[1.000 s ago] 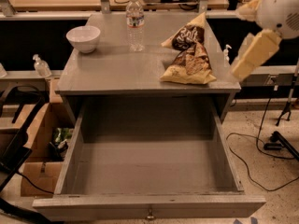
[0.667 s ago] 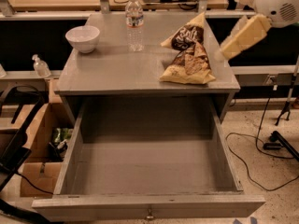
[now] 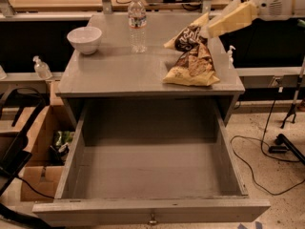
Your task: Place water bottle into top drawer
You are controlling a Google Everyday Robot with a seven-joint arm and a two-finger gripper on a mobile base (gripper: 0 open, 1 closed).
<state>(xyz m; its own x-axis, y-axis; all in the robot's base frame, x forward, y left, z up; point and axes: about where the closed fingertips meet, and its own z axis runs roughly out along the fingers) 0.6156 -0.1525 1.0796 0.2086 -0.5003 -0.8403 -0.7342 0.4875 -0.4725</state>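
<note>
The water bottle (image 3: 137, 23), clear and ribbed with a white cap, stands upright at the back middle of the grey cabinet top (image 3: 119, 75). The top drawer (image 3: 147, 175) is pulled wide open below, with a plain grey inside and nothing in it; its metal pull (image 3: 152, 219) is on the front panel. My gripper (image 3: 209, 30), with cream-coloured fingers, hangs at the upper right above the chip bag, well to the right of the bottle and apart from it.
A white bowl (image 3: 85, 38) sits at the back left of the top. A chip bag lies on the right side. A small pump bottle (image 3: 42, 67) stands on a ledge at left. A cardboard box (image 3: 40, 132) and floor cables (image 3: 267, 151) flank the drawer.
My gripper has moved left and a little up, from beside the cabinet's right edge to above the chip bag. The bottle, bowl and drawer have not moved.
</note>
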